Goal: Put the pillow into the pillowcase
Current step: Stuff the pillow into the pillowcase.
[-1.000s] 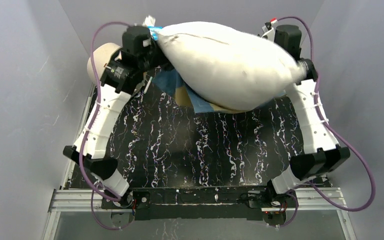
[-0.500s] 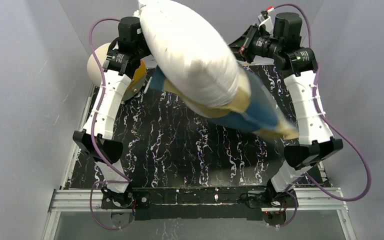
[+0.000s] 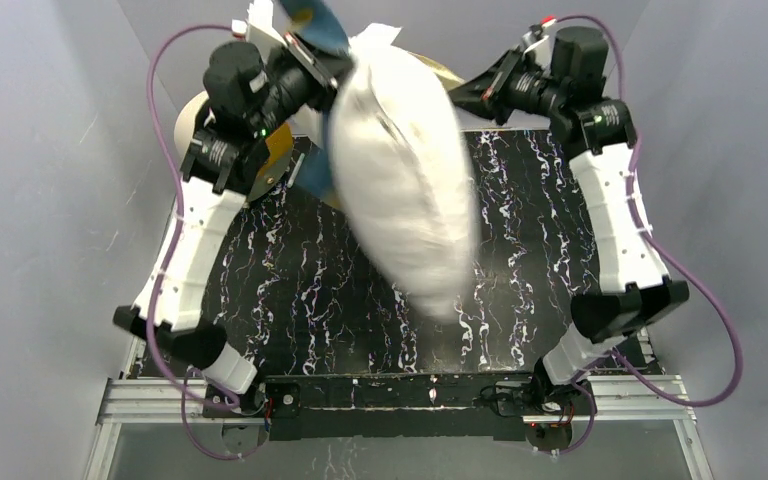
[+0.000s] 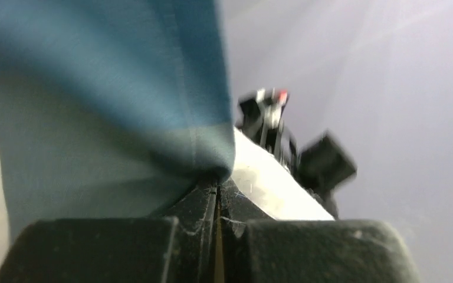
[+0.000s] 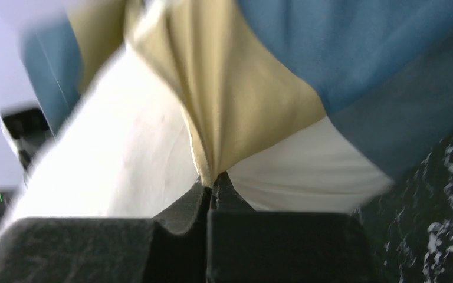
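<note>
Top external view: above the table (image 3: 290, 300), the pillow (image 3: 400, 190) hangs blurred in mid-air, mostly outside the pillowcase (image 4: 94, 88) bunched at its upper end. The left gripper (image 4: 217, 186) has its jaws clenched on a blue fold, the right gripper (image 5: 212, 186) on a tan one; best, I judge, to hold the mouth wide and shake gently downward

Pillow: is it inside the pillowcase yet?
Mostly out: the pillow hangs bare white, with pillowcase fabric showing only around its upper end.
</note>
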